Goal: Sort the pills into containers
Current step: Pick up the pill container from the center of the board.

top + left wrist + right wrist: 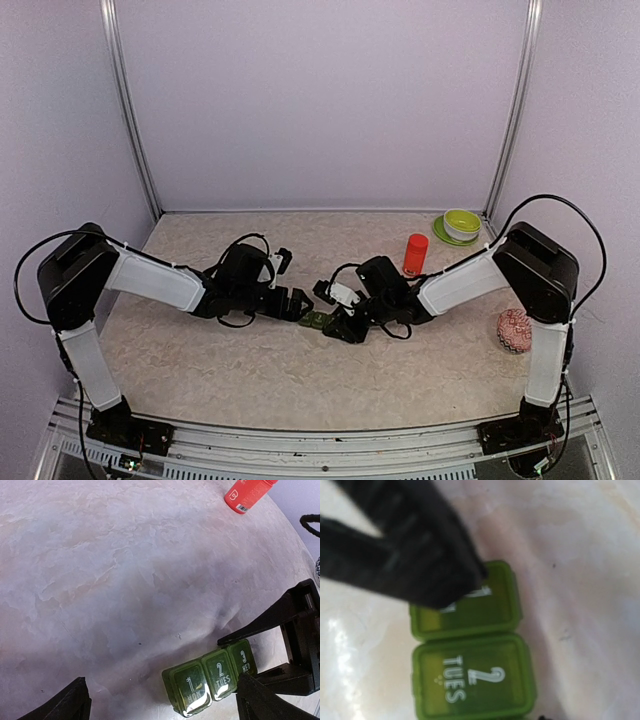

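The containers [212,680] are a strip of three see-through green square plastic boxes with the lids shut. The lids are printed 1 MON and 2 TUES in white; the text under the 3 I can't read cleanly. The strip lies flat on the pale marbled surface [230,370], mid-table between both arms.

My left arm [160,280] reaches in low, with the left fingers [72,705] spread all the way and holding nothing. The right arm [460,282] comes in low from the other side. The right fingers [265,622] are partway closed on either side of the box-3 end, and I honestly can't tell if they're pinching it.

The right wrist view is blurry: a dark finger covers part of the "1" lid, and box 3 is cut off.
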